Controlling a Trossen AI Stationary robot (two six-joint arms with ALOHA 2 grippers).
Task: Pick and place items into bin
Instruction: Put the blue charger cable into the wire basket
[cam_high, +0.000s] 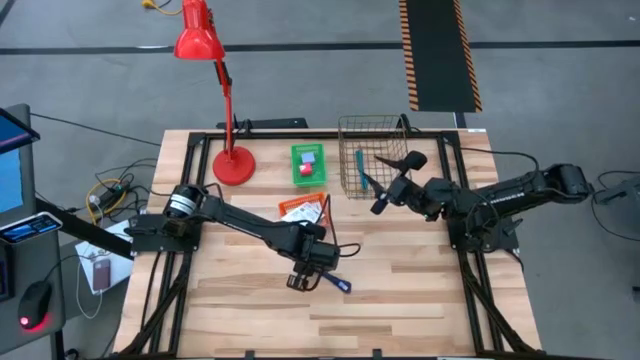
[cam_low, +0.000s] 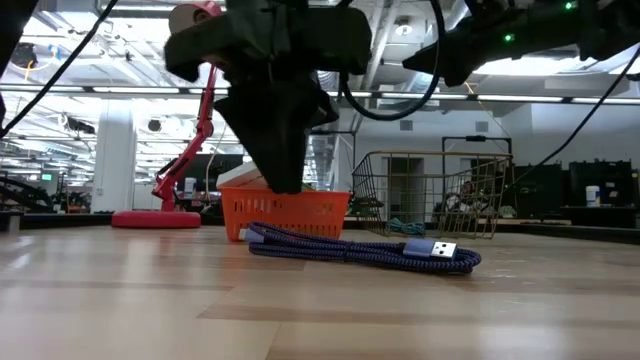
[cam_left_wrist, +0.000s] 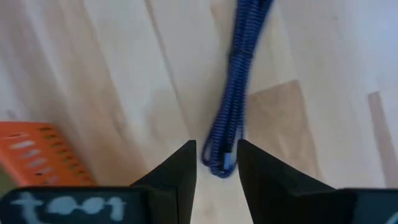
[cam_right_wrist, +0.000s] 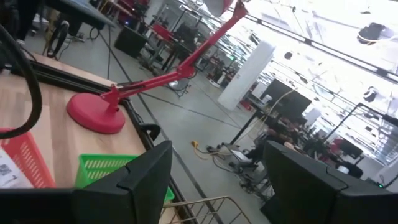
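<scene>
A coiled blue braided USB cable (cam_low: 360, 248) lies flat on the wood table (cam_high: 400, 300). My left gripper (cam_left_wrist: 217, 150) hangs open over the cable's looped end (cam_left_wrist: 217, 163), one finger on each side, pointing down; I see no touch. In the high view the left gripper (cam_high: 303, 276) is at mid-table, beside the cable (cam_high: 338, 283). My right gripper (cam_high: 388, 184) is open and raised beside the wire basket (cam_high: 372, 125), holding nothing. A teal stick (cam_high: 361, 173) lies inside that basket. White printed packets (cam_high: 303, 209) sit in an orange basket. Red and light-blue blocks (cam_high: 308, 165) sit in a green basket.
A red desk lamp (cam_high: 233, 165) stands on its round base at the table's far left. The orange basket (cam_low: 285, 215) sits just behind the left gripper (cam_low: 285, 185). The near half of the table is bare wood. Black frame rails run along both table sides.
</scene>
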